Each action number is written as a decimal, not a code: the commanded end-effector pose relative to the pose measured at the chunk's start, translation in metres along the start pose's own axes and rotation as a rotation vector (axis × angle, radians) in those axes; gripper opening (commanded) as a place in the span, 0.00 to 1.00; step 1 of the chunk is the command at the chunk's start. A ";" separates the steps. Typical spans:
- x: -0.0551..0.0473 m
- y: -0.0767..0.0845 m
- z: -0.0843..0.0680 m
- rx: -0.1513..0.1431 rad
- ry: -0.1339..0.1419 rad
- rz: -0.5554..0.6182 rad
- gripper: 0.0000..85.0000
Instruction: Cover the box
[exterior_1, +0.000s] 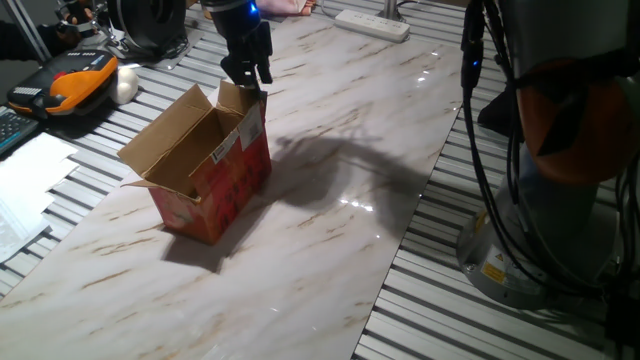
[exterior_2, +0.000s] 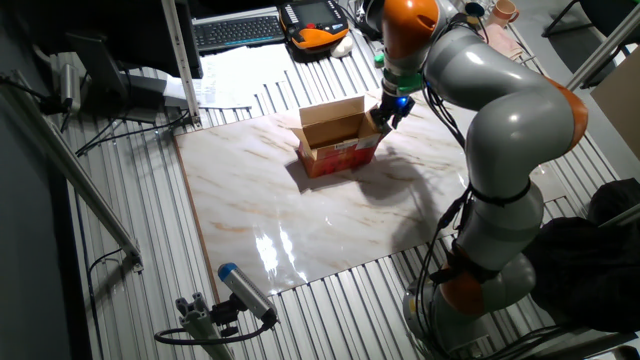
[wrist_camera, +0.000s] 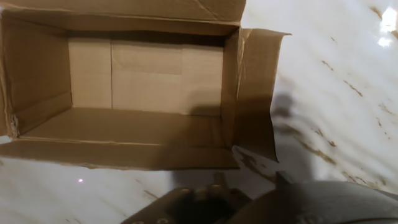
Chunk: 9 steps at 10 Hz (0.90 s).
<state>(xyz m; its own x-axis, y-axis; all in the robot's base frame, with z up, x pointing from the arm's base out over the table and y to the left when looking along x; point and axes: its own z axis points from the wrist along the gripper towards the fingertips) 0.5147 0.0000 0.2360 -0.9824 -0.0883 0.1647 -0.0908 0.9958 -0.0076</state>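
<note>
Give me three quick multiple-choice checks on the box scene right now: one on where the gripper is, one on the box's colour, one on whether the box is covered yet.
1. Where is the gripper relative to the box?
A. Just above one end flap of the box
B. Resting on the marble far from the box
C. Deep inside the box, touching the floor

2. What colour is the box's printed outside?
A. Blue
B. Red
C. Green

3. What state is the box in?
A. All flaps folded shut
B. Lying on its side
C. Open, flaps up, inside bare

Answers:
1 A: the gripper hangs at the upright end flap of the box.
2 B: the side walls are red in both fixed views.
3 C: the hand view shows the bare brown floor with the flaps spread.
</note>
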 end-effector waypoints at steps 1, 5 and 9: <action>0.000 0.000 0.000 -0.002 0.000 0.003 0.00; 0.000 0.000 0.000 -0.003 -0.005 0.018 0.00; 0.000 0.000 0.000 0.002 -0.008 0.046 0.00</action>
<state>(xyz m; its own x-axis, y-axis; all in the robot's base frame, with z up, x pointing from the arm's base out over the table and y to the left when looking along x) 0.5148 0.0004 0.2359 -0.9870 -0.0409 0.1557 -0.0440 0.9989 -0.0164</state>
